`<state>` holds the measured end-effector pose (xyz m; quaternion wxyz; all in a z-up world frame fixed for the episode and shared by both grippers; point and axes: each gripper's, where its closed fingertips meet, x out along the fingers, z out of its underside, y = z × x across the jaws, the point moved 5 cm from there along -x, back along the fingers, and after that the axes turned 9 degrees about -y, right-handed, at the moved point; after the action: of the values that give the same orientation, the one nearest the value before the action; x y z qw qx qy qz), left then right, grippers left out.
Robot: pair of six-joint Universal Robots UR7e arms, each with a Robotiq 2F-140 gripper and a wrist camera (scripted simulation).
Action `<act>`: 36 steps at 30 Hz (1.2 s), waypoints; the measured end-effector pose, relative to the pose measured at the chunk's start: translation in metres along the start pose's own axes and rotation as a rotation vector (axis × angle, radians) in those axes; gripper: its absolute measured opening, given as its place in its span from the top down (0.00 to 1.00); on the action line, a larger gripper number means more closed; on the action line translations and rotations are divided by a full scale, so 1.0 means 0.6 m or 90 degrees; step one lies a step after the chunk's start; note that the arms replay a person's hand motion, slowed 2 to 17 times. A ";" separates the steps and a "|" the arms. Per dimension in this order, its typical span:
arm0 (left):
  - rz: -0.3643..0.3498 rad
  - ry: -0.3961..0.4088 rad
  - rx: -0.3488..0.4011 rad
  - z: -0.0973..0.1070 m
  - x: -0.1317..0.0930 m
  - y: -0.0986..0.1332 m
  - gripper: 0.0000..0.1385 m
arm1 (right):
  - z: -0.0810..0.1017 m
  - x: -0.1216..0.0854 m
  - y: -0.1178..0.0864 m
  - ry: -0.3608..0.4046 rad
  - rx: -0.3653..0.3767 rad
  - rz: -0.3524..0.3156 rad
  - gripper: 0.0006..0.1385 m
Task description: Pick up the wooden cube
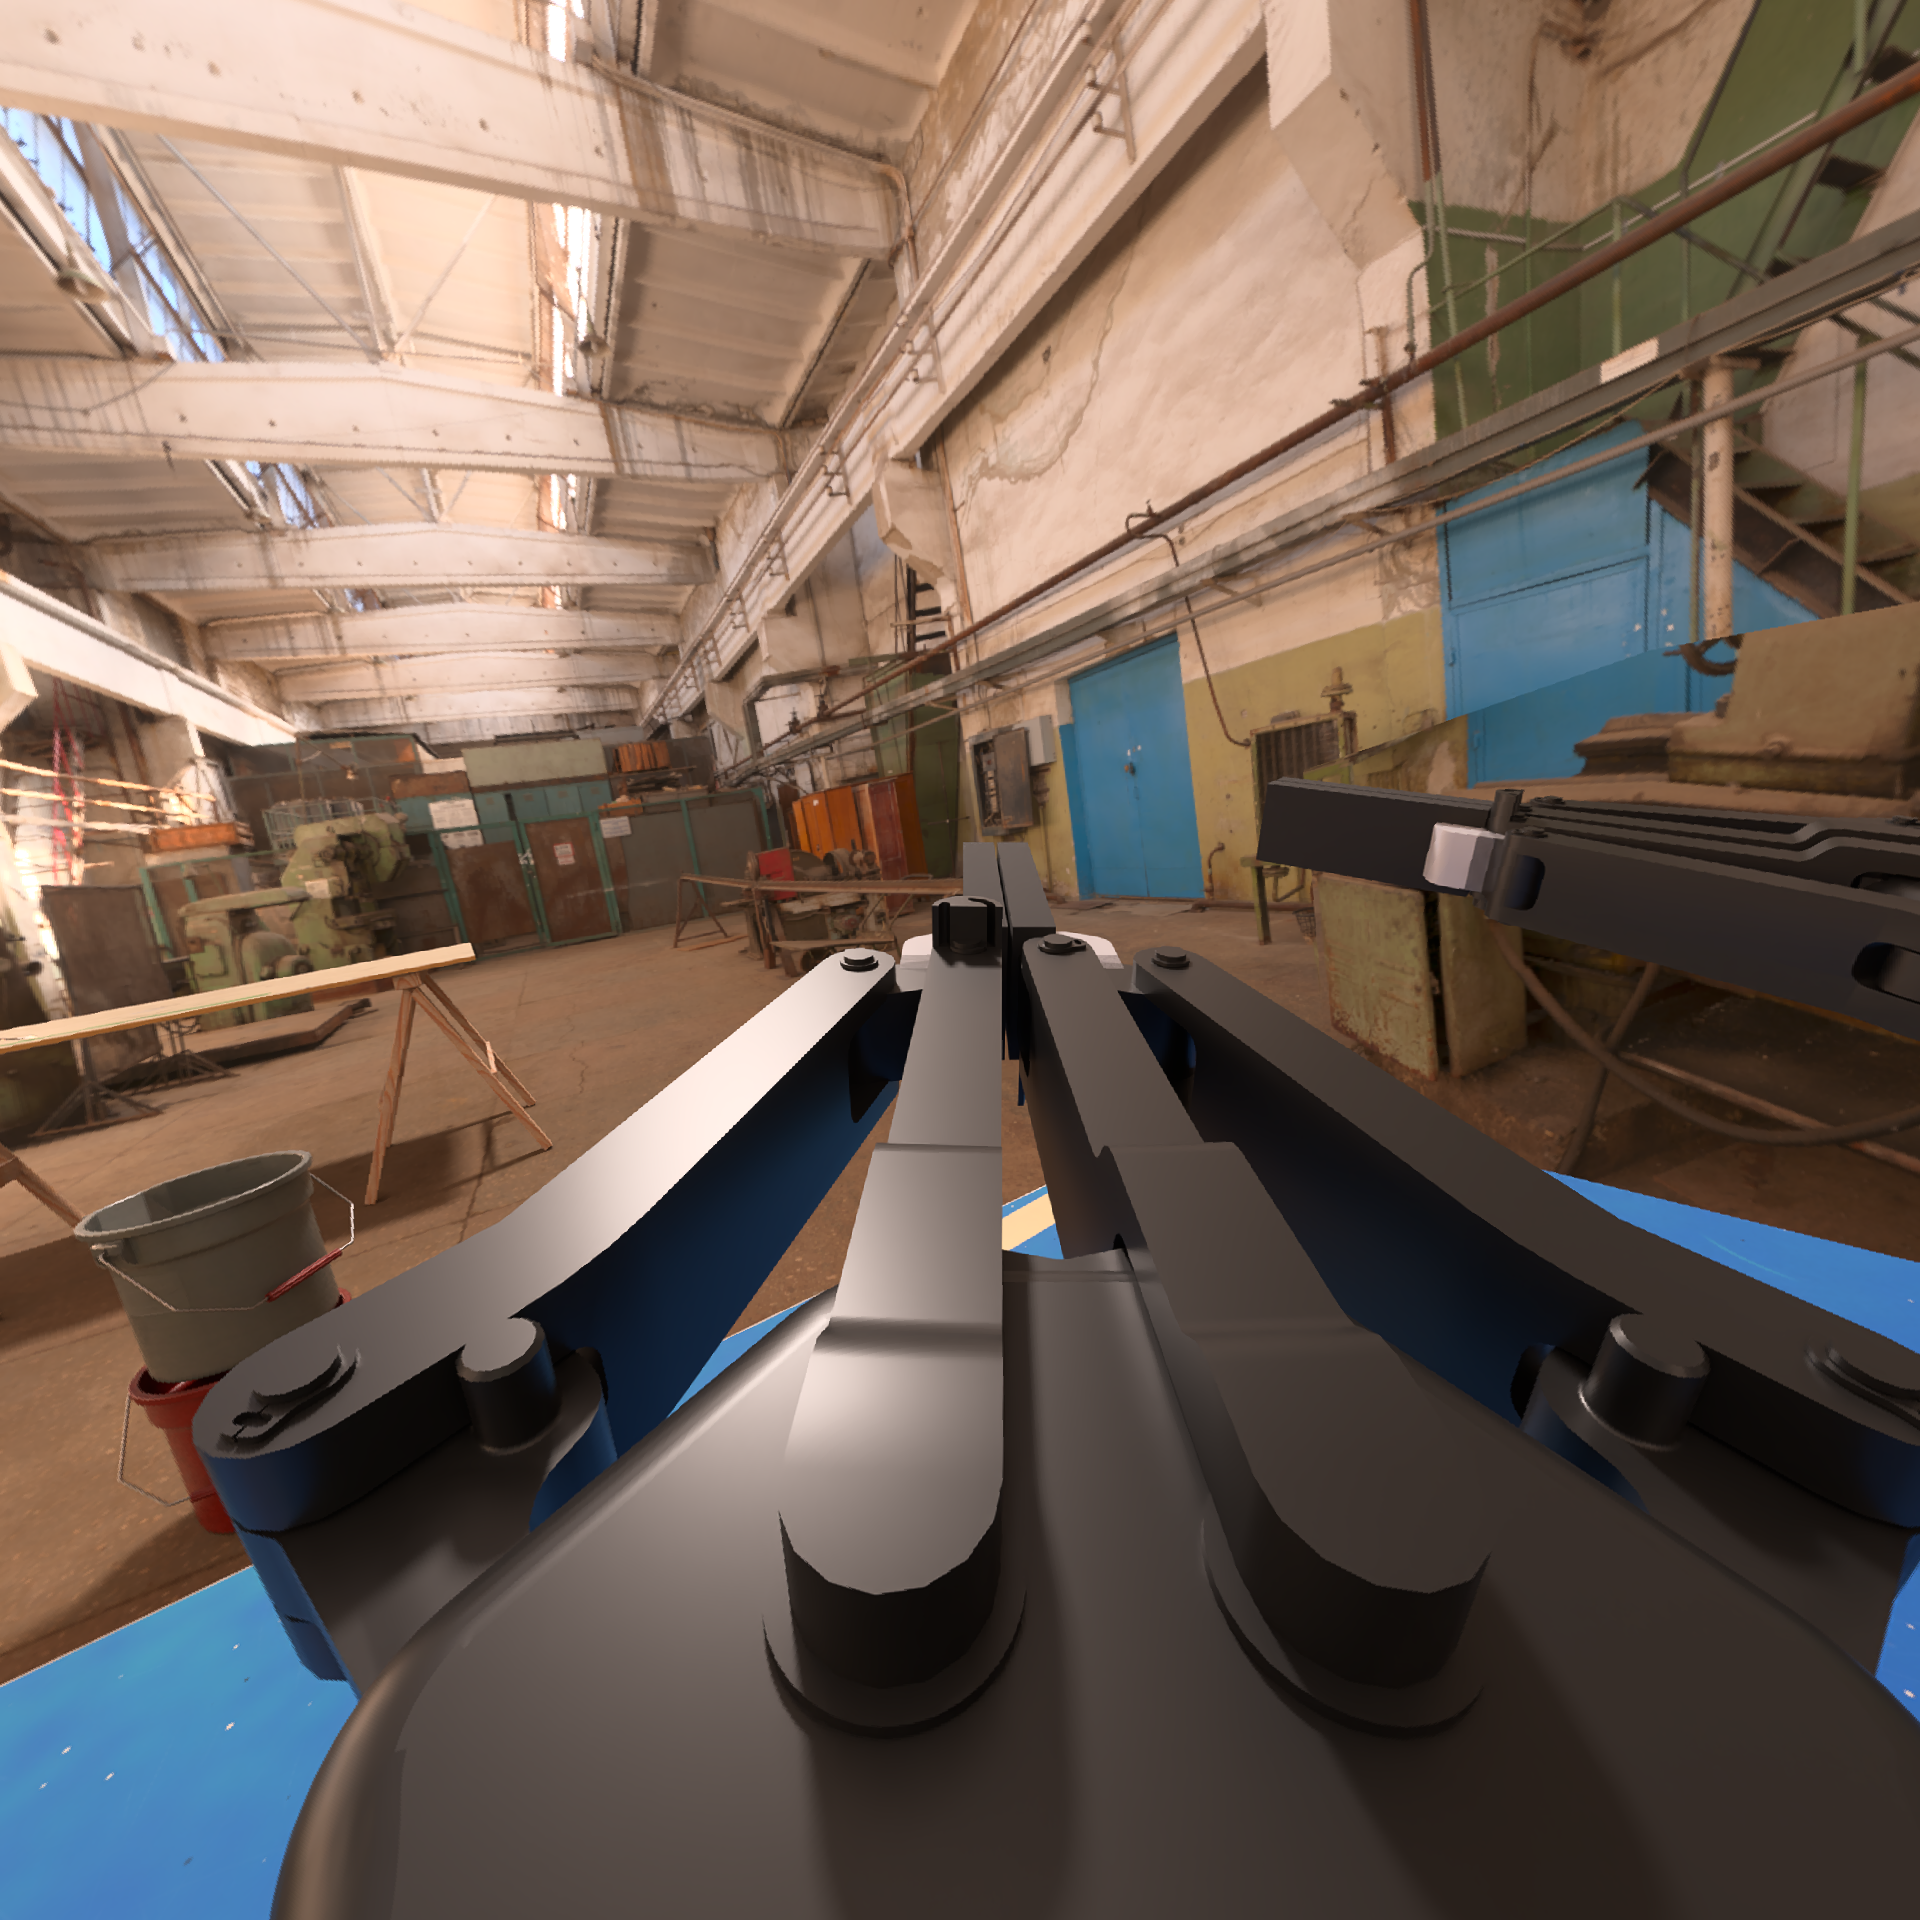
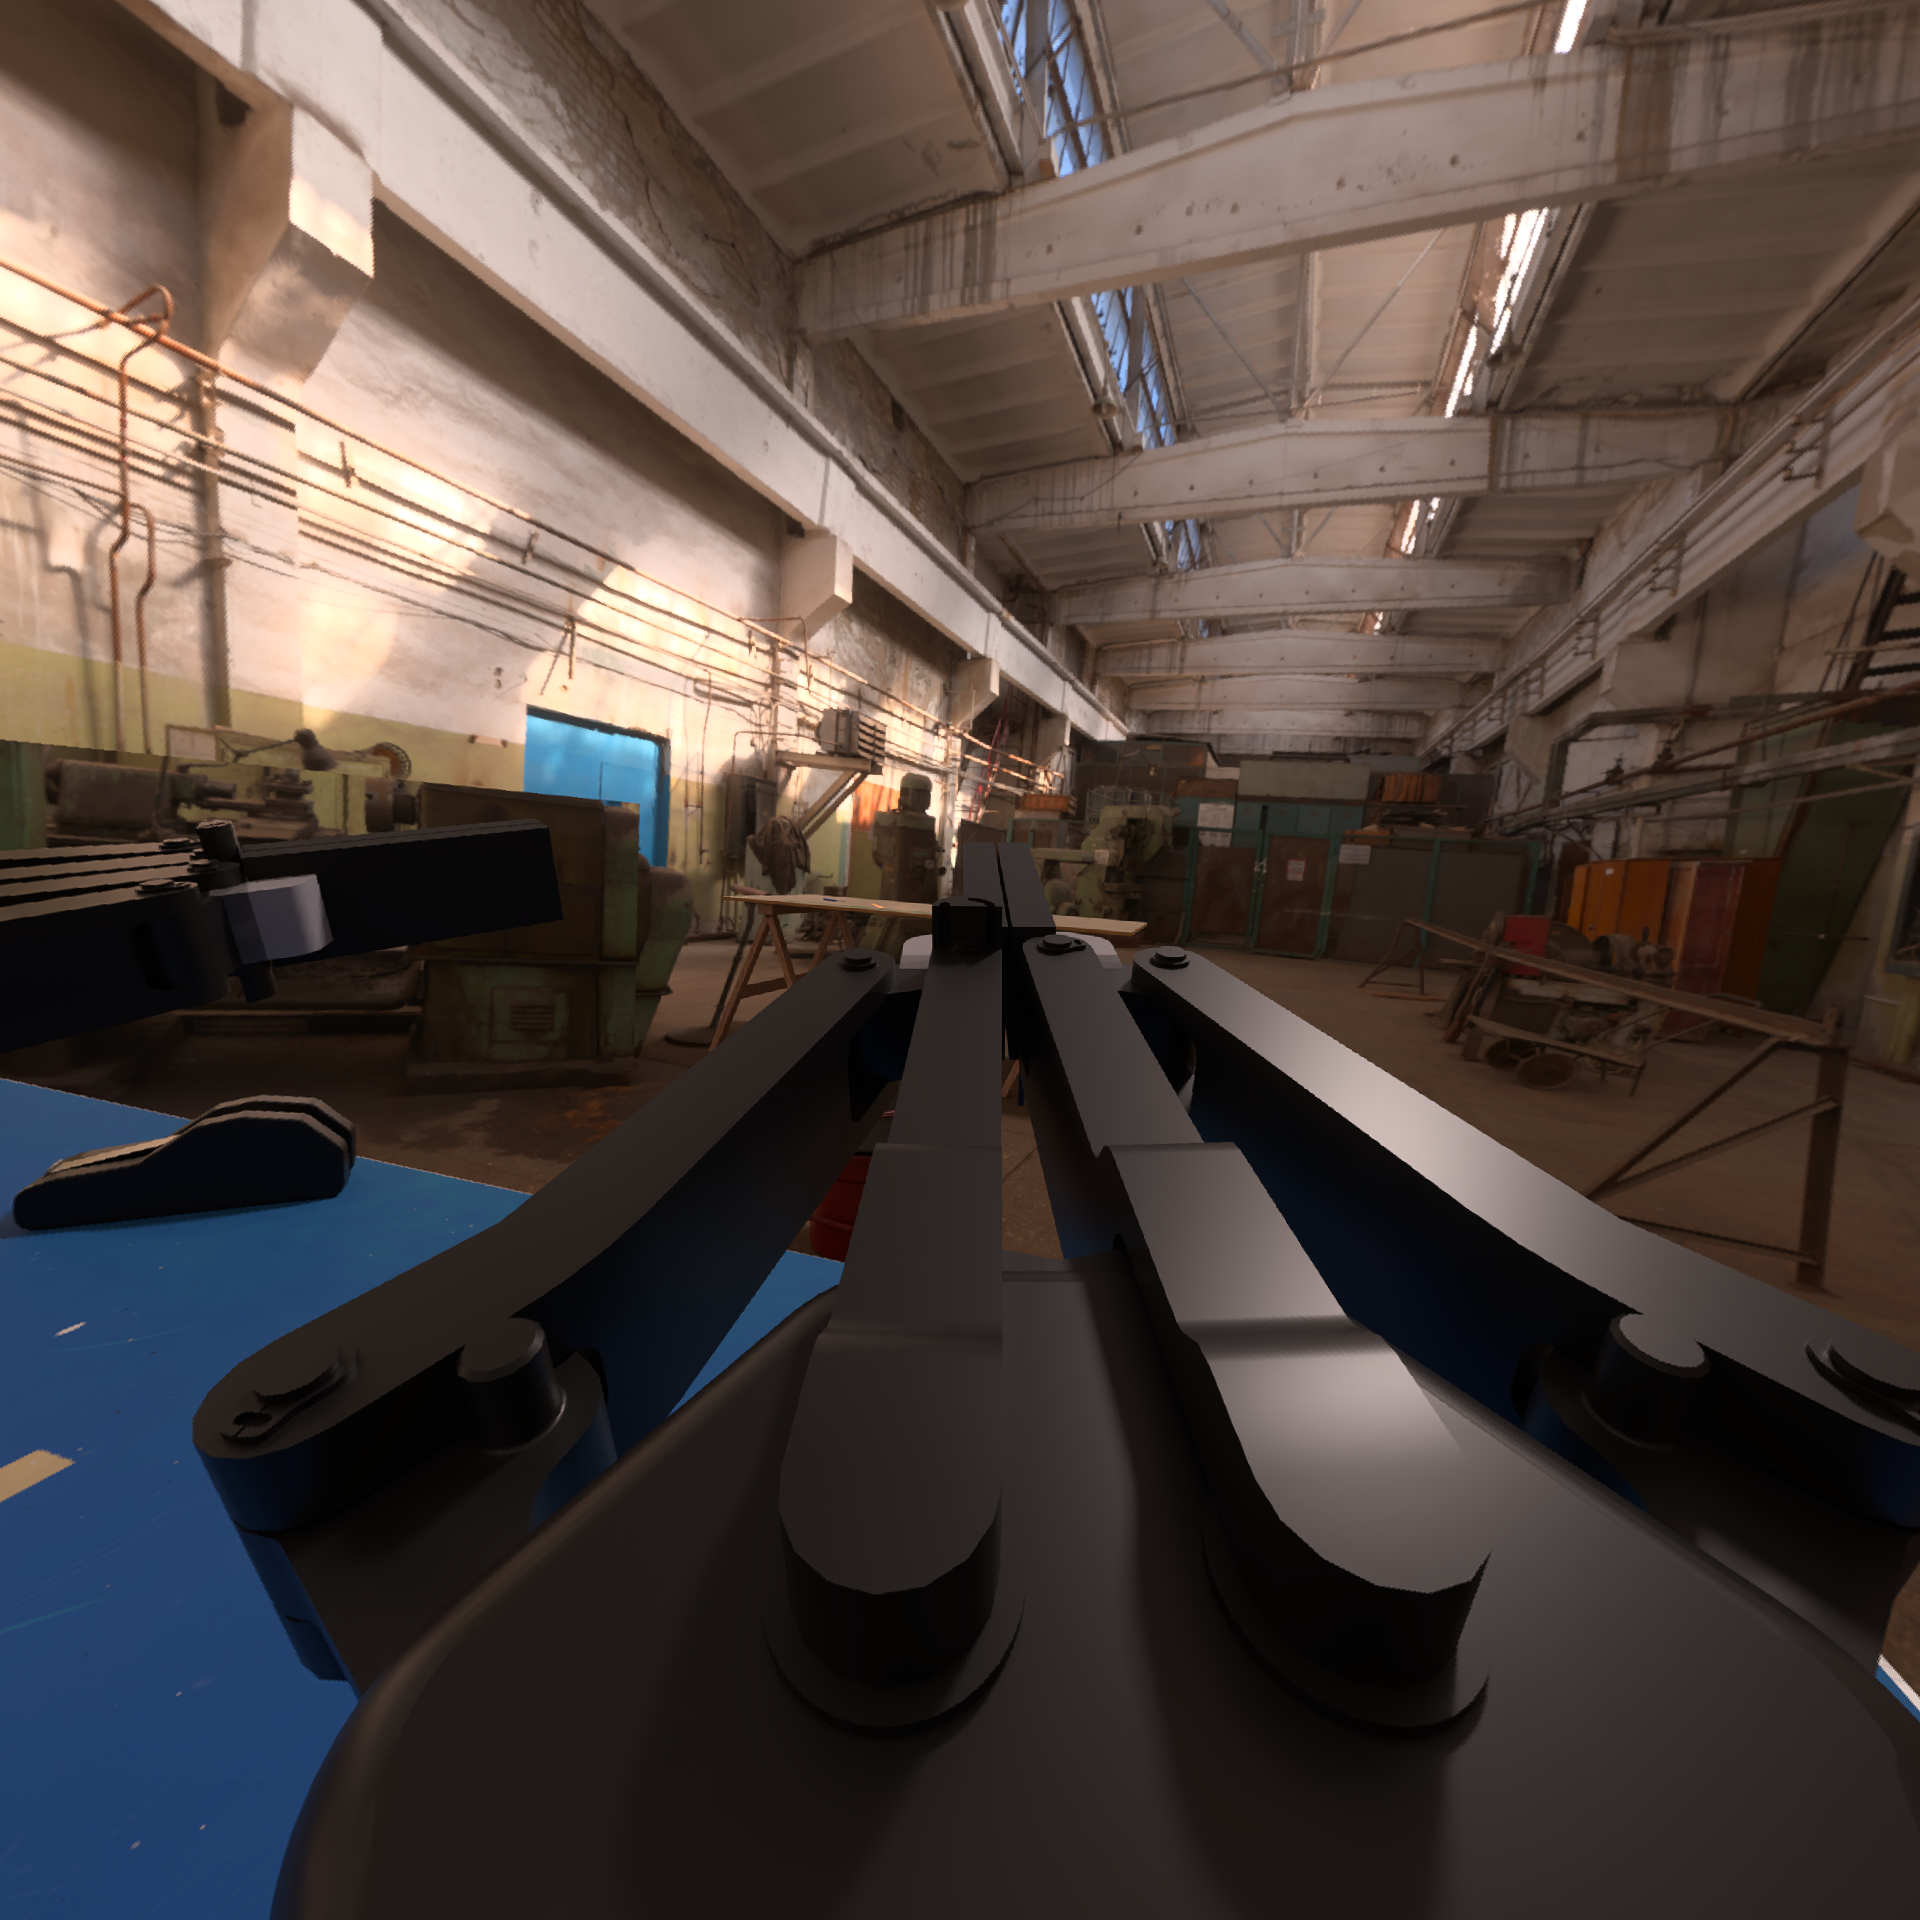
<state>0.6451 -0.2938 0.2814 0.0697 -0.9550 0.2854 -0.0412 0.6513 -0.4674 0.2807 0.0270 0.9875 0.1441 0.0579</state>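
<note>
No wooden cube shows in either view. My left gripper (image 1: 997, 868) is shut and empty, its fingers pressed together and pointing level out over the far edge of the blue table (image 1: 156, 1766). My right gripper (image 2: 997, 868) is also shut and empty, pointing the same way over the blue table (image 2: 156, 1558). Each gripper shows side-on in the other's view: the right one in the left wrist view (image 1: 1340, 831), the left one in the right wrist view (image 2: 468, 878). Both hang above the table.
A dark, low, rounded object (image 2: 197, 1158) lies on the table at the left of the right wrist view. A grey bucket (image 1: 208, 1257) sits stacked in a red bucket (image 1: 182, 1455) off the table's left side. A workshop hall with machines and a trestle plank (image 1: 260, 987) lies beyond.
</note>
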 end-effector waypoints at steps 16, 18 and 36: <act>-0.001 0.001 -0.001 -0.002 -0.002 -0.002 0.99 | 0.000 0.003 0.000 0.000 0.001 0.002 1.00; -0.001 0.001 -0.001 -0.002 -0.002 -0.002 0.99 | 0.000 0.003 0.000 0.000 0.001 0.002 1.00; -0.003 0.003 -0.004 -0.003 -0.004 -0.005 0.99 | 0.000 0.008 0.000 -0.001 0.000 0.006 1.00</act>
<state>0.6446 -0.2900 0.2839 0.0659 -0.9557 0.2837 -0.0428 0.6560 -0.4662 0.2812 0.0267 0.9882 0.1396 0.0571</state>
